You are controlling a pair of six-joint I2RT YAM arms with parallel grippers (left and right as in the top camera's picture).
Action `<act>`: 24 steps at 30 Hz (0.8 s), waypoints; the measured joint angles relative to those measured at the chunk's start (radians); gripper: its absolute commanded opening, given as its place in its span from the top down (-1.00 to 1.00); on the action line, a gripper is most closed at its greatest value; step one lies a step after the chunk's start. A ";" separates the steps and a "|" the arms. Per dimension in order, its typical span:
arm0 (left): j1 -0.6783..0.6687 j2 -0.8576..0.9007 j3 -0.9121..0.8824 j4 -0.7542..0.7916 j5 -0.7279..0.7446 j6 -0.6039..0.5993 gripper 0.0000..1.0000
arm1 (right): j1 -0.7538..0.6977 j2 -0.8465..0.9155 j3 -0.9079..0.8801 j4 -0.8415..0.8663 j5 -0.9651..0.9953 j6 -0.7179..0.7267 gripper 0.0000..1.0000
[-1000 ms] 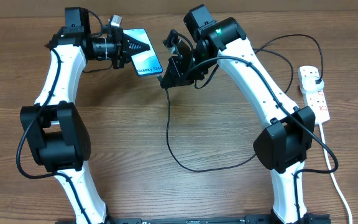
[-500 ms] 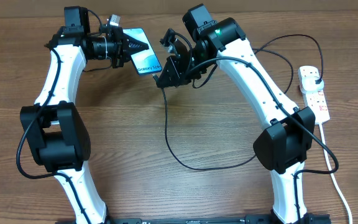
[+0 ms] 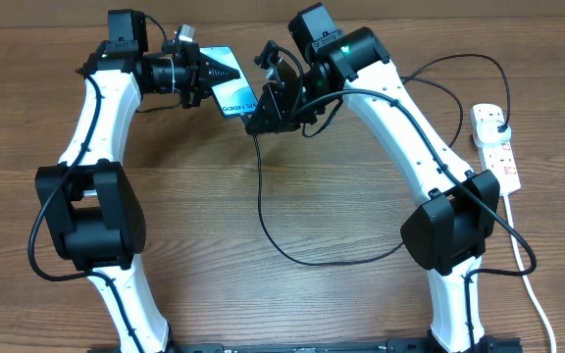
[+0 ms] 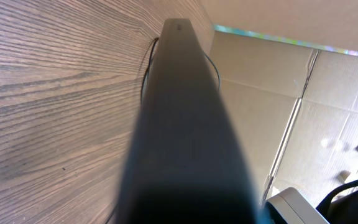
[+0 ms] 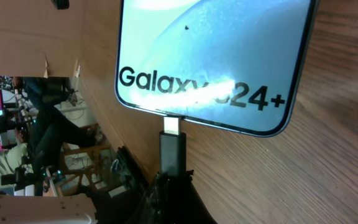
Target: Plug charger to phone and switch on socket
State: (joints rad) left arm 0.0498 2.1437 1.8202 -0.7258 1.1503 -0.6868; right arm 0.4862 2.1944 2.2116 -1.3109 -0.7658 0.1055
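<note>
The left gripper is clamped on the phone across its long side, near the middle, and holds it over the table, lit screen facing up. The right gripper is closed on the charger just behind its connector, directly off the phone's port edge. In the right wrist view the connector's long axis lies roughly parallel to the phone's long axis, and its metal tip meets that edge left of the middle. A short length of bare metal shows, so insertion is judged incomplete. The coming move calls for a straight push along this shared direction toward the phone, after a small sideways shift toward the middle of the edge. The socket lies well apart from the phone on the right arm's side, with 1 white plug in it. The right arm is the nearer for the switch, whose position cannot be read.
</note>
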 measured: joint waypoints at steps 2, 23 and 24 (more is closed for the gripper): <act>0.000 0.000 0.000 0.000 0.000 -0.003 0.92 | 0.000 0.000 0.000 0.000 0.004 0.003 0.92; 0.000 0.000 0.000 0.000 -0.003 -0.015 0.91 | -0.008 0.000 0.000 -0.024 0.011 0.005 0.92; 0.000 0.000 0.000 0.000 -0.003 -0.015 0.92 | -0.009 0.000 0.000 -0.024 0.011 0.005 0.92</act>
State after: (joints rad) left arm 0.0498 2.1437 1.8202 -0.7258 1.1473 -0.7017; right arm 0.4774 2.1944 2.2116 -1.3354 -0.7544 0.1108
